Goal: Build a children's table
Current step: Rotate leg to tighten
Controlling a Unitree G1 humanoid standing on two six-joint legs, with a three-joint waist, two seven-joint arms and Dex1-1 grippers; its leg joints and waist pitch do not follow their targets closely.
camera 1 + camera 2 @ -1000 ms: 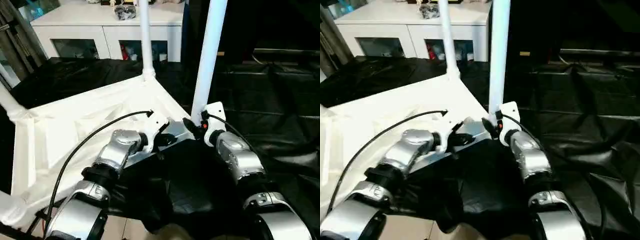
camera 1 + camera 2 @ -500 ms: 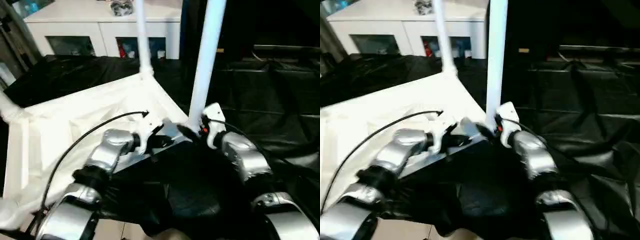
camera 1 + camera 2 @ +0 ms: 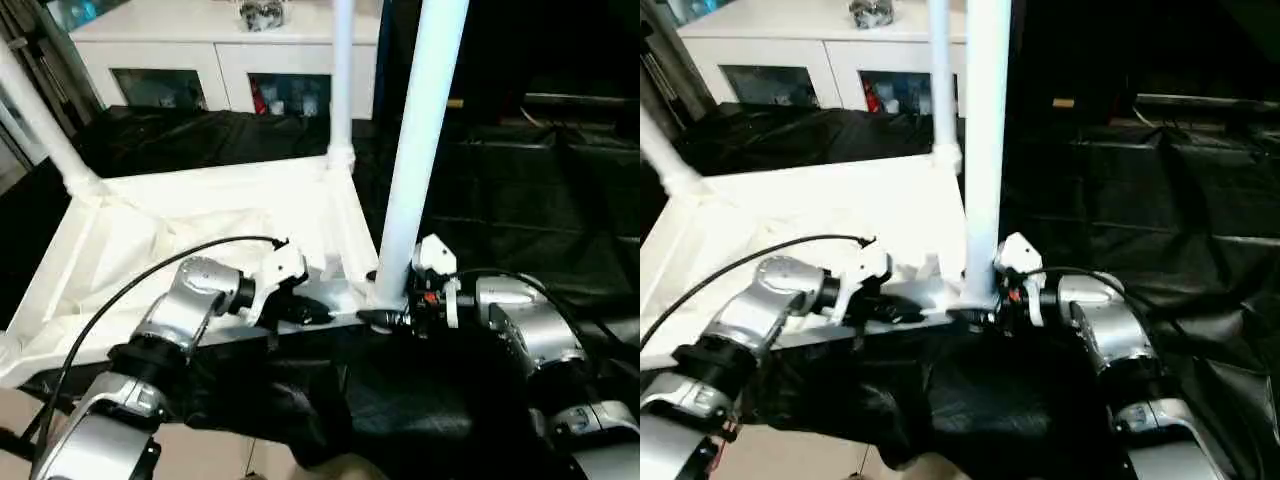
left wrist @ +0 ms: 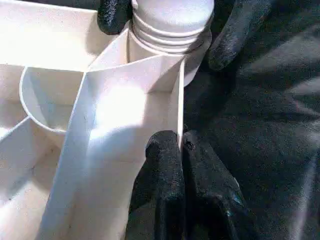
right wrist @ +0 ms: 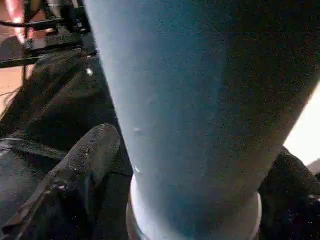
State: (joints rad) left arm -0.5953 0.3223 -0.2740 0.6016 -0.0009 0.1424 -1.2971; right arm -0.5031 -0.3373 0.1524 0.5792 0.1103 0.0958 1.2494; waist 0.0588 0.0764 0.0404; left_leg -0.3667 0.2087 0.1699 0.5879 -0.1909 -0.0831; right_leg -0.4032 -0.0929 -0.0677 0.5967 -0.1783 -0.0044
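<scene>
The white tabletop point(image 3: 200, 230) lies upside down, ribbed side up, with white legs standing in its corner sockets. The nearest leg point(image 3: 415, 150) rises from the near right corner; its ribbed base point(image 4: 172, 20) sits in the socket. My right gripper point(image 3: 380, 318) is shut on that leg just above the socket, with black fingers point(image 5: 85, 160) on either side of it. My left gripper point(image 4: 181, 145) is shut on the thin rim wall of the tabletop's near edge, a short way left of that corner. Two more legs stand at the far corner point(image 3: 342, 80) and the left corner point(image 3: 40, 120).
A white cabinet point(image 3: 200, 40) with glass doors stands behind the tabletop. Crumpled black sheeting point(image 3: 520, 200) covers the ground to the right and under my forearms. The upright legs stand close in front of me.
The whole view has shifted. The tabletop now lies squarer to me, and the near leg's corner has swung closer. Both grippers have stayed at that corner, on the rim and the leg.
</scene>
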